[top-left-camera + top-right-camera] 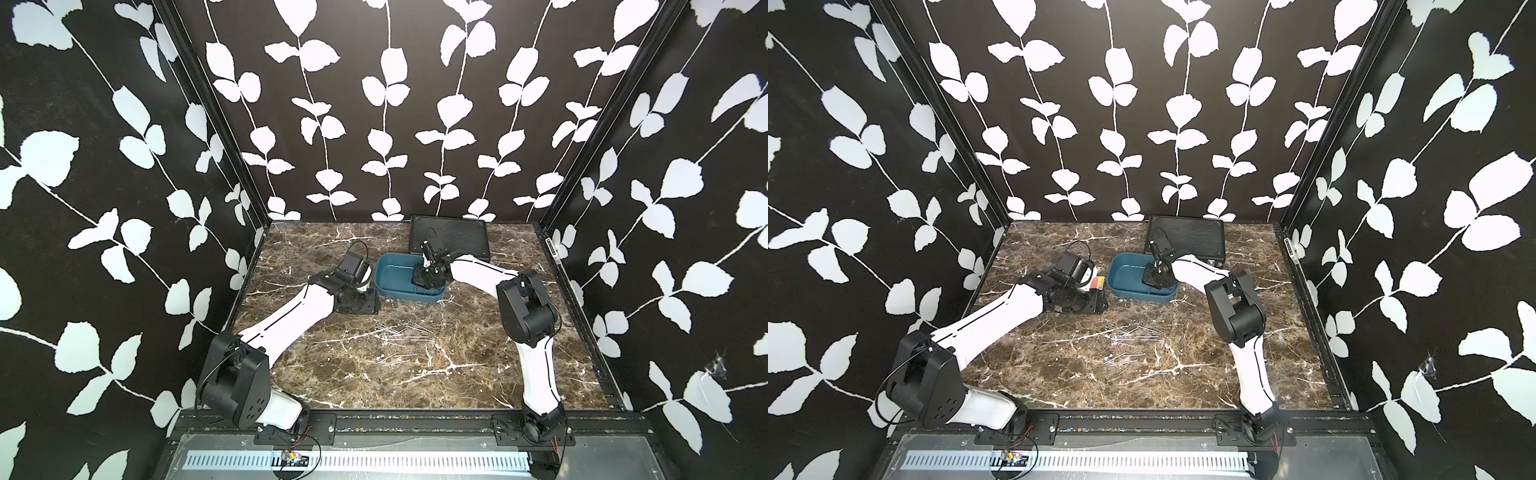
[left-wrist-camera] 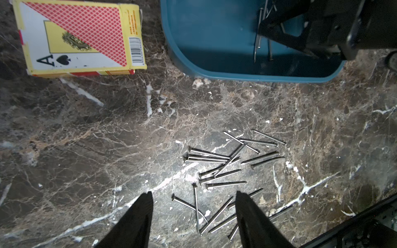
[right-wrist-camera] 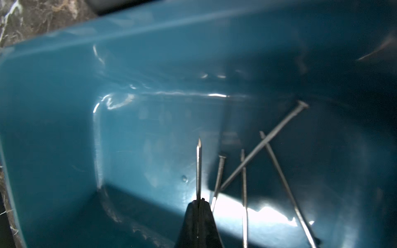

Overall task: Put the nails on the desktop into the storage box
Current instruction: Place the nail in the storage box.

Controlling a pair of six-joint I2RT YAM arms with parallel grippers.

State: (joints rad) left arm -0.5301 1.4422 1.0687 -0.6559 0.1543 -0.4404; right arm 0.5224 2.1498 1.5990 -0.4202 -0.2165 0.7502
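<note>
Right gripper (image 3: 199, 203) is pinched shut on one nail (image 3: 199, 167), whose sharp end sticks out past its tips. It is down inside the box (image 3: 53, 107), and a few more nails (image 3: 266, 142) lie on the floor just beside it. I cannot tell if the held nail touches the floor. Left gripper (image 2: 193, 195) is open and holds nothing. A heap of nails (image 2: 217, 167) lies on the desktop (image 2: 86, 139) between and ahead of its fingers (image 2: 141, 214). The box is farther ahead, beside a card box (image 2: 75, 36).
</note>
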